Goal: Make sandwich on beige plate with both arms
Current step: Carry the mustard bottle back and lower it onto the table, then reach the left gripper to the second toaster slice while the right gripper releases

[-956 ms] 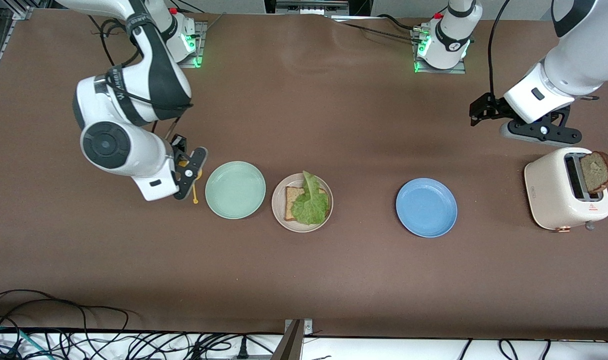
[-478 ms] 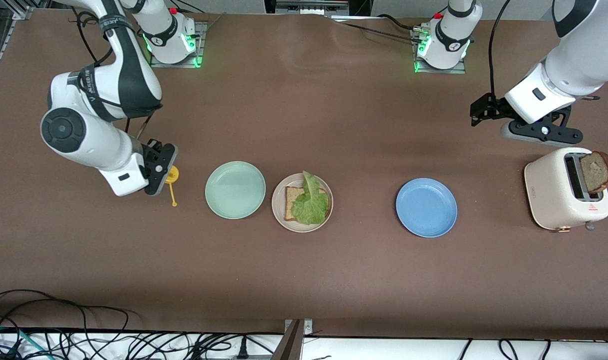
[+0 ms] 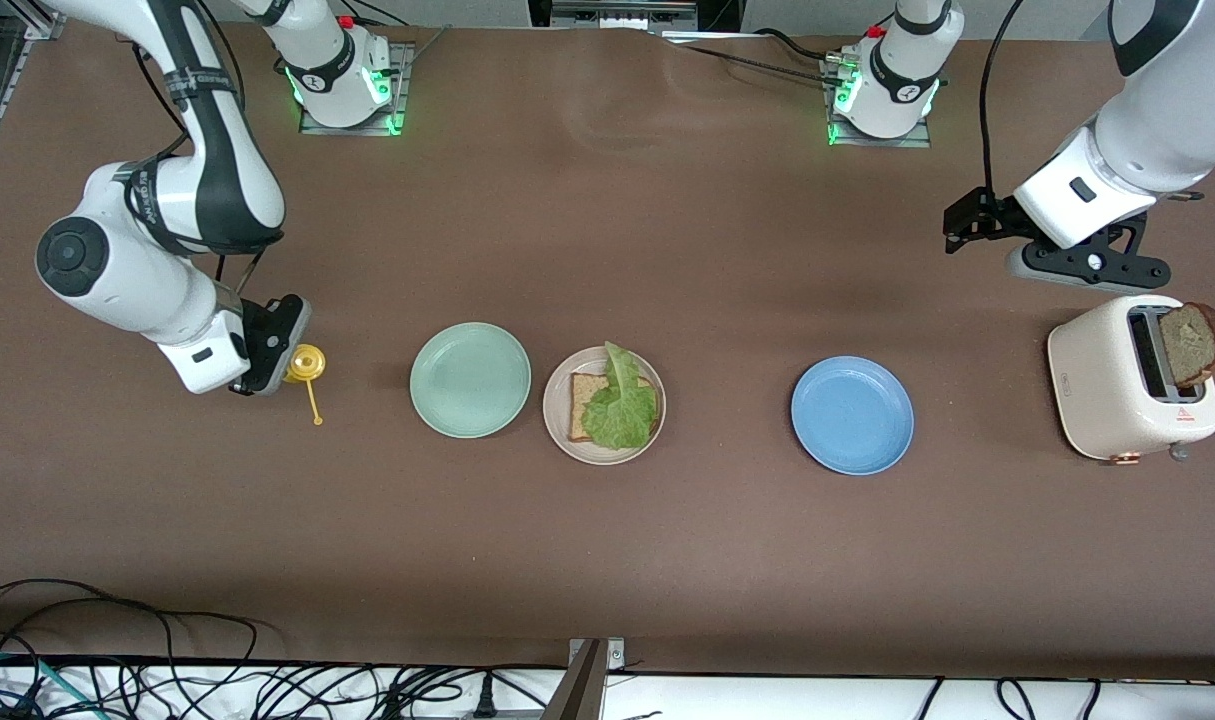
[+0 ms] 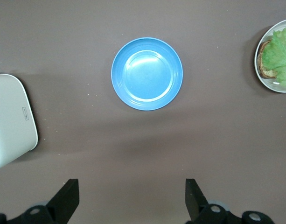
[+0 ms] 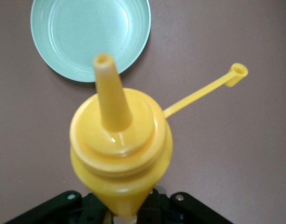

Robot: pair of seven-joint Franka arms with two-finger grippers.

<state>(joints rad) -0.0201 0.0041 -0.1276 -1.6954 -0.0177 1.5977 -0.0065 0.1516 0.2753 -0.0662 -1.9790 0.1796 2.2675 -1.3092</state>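
On the brown matte bench [image 3: 607,560], the round, shallow beige plate [image 3: 555,425] with a raised rim sits between a smooth mint green plate [image 3: 470,379] and a glossy blue plate [image 3: 852,414]. It carries one square-ish brown wholemeal bread slice [image 3: 579,400] with a darker crust, topped by a ruffled green lettuce leaf [image 3: 621,403]. A second bread slice [image 3: 1192,344] of the same coarse crumb stands upright in one slot of the rounded cream toaster [image 3: 1107,385] at the left arm's end of the bench.

The right gripper [image 3: 272,345] is over bare bench toward the right arm's end, beside the mint green plate, and is clamped on a yellow plastic squeeze bottle [image 5: 119,149] with a conical nozzle and a thin tethered cap [image 5: 238,74]. The left gripper [image 4: 129,198] hangs over bare bench beside the toaster, its fingers spread apart and holding nothing.
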